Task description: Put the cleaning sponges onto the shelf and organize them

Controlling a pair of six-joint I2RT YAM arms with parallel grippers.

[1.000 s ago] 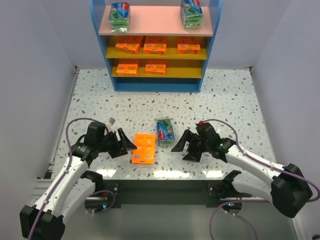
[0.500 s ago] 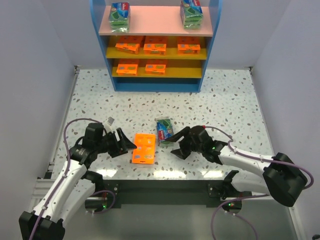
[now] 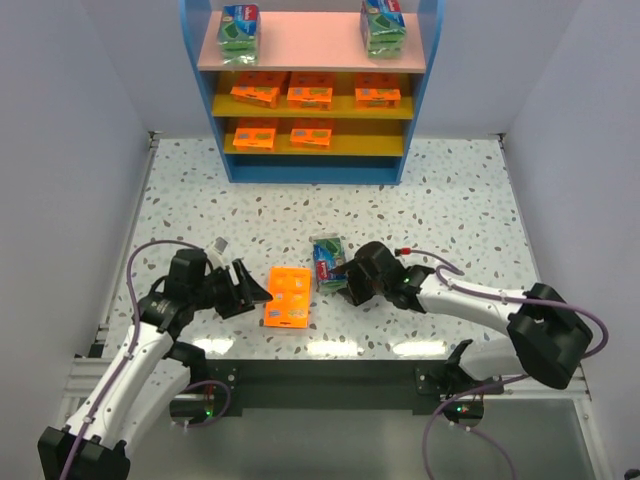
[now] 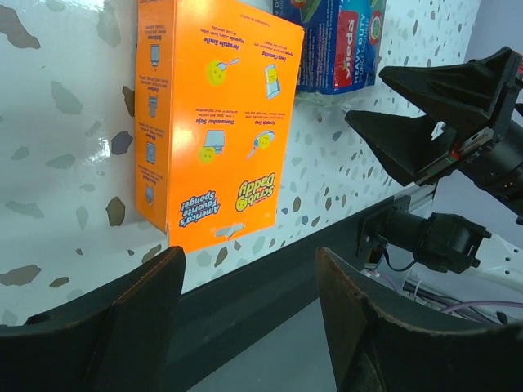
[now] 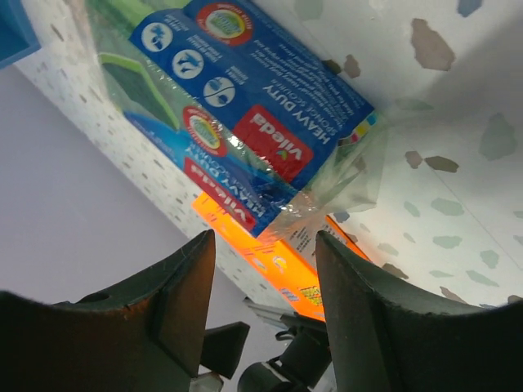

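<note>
An orange sponge pack lies flat on the table near the front edge, also in the left wrist view. A green-and-blue wrapped pack lies just right of it, close up in the right wrist view. My left gripper is open and empty, just left of the orange pack. My right gripper is open, its jaws at the near end of the green-and-blue pack without gripping it. The shelf stands at the back with two green-and-blue packs on the pink top board and several orange packs on the yellow boards.
The table's front edge runs just below both grippers. White walls close in the left and right sides. The speckled tabletop stretches between the packs and the shelf.
My right gripper has swung left and forward to the near end of the green-and-blue pack. The left gripper has barely moved. Both packs lie where they were.
</note>
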